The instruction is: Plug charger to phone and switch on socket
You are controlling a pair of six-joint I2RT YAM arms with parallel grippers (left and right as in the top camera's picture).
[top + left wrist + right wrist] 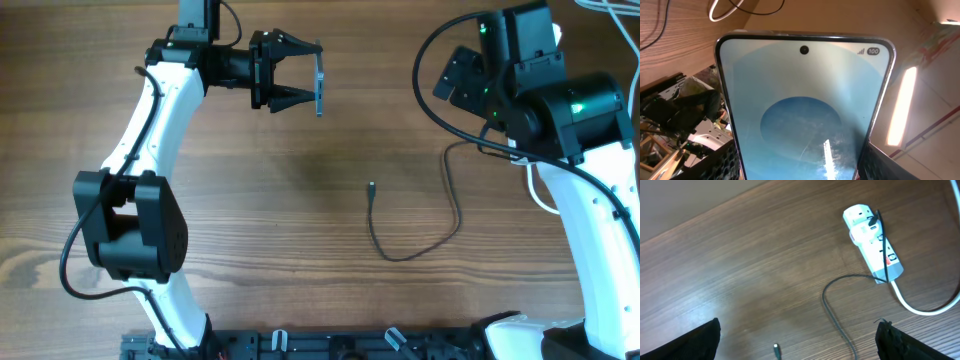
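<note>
My left gripper (312, 75) is shut on the phone (319, 80), holding it edge-on above the table's far middle. In the left wrist view the phone's blue screen (805, 110) fills the middle of the frame, and a dark finger (720, 162) presses each long side. The charger's black cable (400, 257) loops over the middle of the table, its connector tip (371, 187) lying free. My right gripper (458, 85) hangs open at the far right with nothing in it. Below it lies the white socket (872, 242), with the charger cable (832, 307) leading from it to the tip (776, 351).
A thick white cord (910, 302) trails from the socket toward the right. A black rail (330, 345) runs along the table's front edge. The left arm's base link (135, 225) stands at the near left.
</note>
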